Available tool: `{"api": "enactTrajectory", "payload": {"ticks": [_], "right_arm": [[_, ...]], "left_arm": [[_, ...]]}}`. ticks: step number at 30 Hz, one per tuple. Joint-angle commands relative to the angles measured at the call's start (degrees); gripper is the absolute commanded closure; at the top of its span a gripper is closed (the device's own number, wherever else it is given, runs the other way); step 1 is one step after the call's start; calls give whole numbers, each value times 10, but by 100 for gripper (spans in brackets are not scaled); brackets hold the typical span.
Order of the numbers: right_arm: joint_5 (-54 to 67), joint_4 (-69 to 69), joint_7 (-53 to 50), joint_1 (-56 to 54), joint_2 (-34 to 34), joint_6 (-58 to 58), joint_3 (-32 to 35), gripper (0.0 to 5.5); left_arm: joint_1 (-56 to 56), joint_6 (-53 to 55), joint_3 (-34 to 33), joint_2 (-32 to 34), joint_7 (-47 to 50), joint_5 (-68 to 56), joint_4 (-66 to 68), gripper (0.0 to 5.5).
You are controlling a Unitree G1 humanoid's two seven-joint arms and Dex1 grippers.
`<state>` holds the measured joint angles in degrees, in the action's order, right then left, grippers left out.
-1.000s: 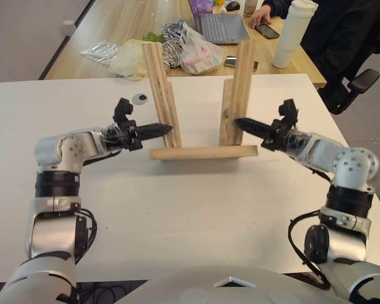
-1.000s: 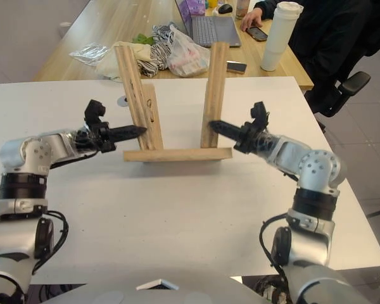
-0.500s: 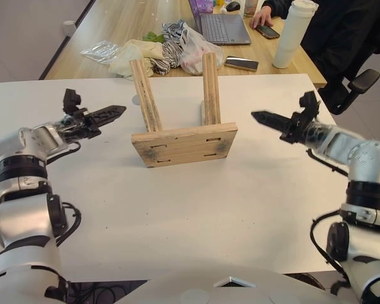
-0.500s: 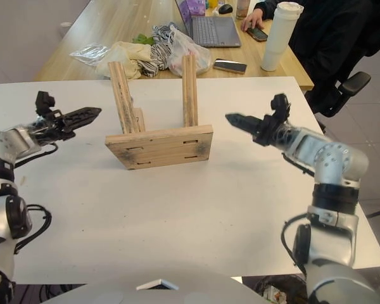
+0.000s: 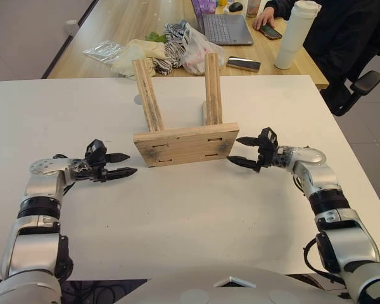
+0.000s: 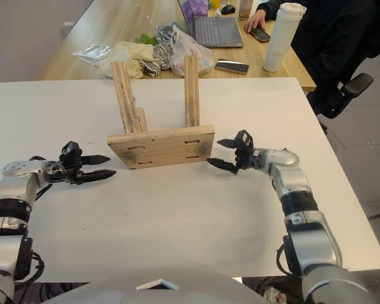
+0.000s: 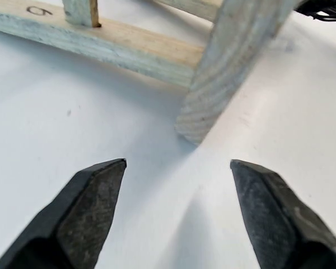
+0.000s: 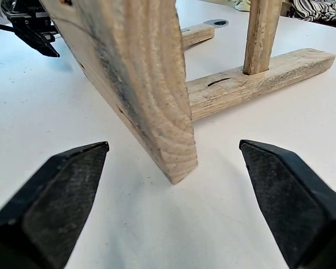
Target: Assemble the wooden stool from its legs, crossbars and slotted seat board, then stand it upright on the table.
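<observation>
Stool (image 5: 183, 126) is assembled but lies on its side mid-desk, not upright. Seat board (image 5: 185, 144) stands on its long edge on the white desk (image 5: 177, 215), slotted face tilted toward the robot, 4 slots visible. Legs (image 5: 211, 88) run away from the robot toward the far desk edge. Right wrist cam shows one lower leg flat on the desk w/ a crossbar (image 8: 263, 31) pegged into it.

Left hand (image 5: 132, 163): released, fingers spread, low over the desk. Tips point at the seat's left end and sit just short of it, no contact. Left wrist cam: board end is ahead of the gap btwn the fingers, bare desk under them.

Right hand (image 5: 233, 149): also released, fingers wide, straddling the seat's right end near its lower corner. Right wrist cam shows a gap on either side of the board end, so nothing gripped. In the head views the tips sit just beside the edge; can't tell if the upper tip touches.

Small round disc (image 5: 138, 99) on the desk, just beside the left-hand leg.

Behind it a wooden desk (image 5: 107, 25) carries a laptop (image 5: 225, 28), white tumbler (image 5: 291, 35), phone (image 5: 242, 63), plastic bags (image 5: 199, 54) and striped cloth (image 5: 174, 35).
</observation>
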<state>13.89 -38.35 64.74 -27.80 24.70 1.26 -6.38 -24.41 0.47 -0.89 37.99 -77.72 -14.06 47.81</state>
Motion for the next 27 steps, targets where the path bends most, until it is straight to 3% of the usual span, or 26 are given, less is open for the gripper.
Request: {"api": "enactTrajectory", "payload": {"ticks": [1, 12, 14, 17, 22, 25, 27], "right_arm": [[-15, -45, 9, -32, -22, -22, -3, 150], [0, -108, 57, -74, -60, -31, 15, 305], [14, -102, 60, -77, -61, -11, 33, 334], [89, -34, 57, -79, -53, 98, 95, 338], [275, 198, -84, -89, -35, 422, 203, 343], [354, 202, -243, -163, -61, 555, 283, 349], [368, 144, -363, -228, -88, 571, 331, 352]], "left_arm": [[-27, -16, 2, -28, 11, 7, 4, 224], [-72, 0, -6, -49, -13, -5, 4, 363], [-76, 44, -12, -55, -28, -28, -23, 373], [-72, 191, -44, -62, -32, -114, -140, 373], [-93, 418, -129, -89, 112, -277, -344, 401], [-145, 501, -163, -123, 263, -303, -357, 403], [-204, 549, -203, -152, 371, -326, -312, 403]]}}
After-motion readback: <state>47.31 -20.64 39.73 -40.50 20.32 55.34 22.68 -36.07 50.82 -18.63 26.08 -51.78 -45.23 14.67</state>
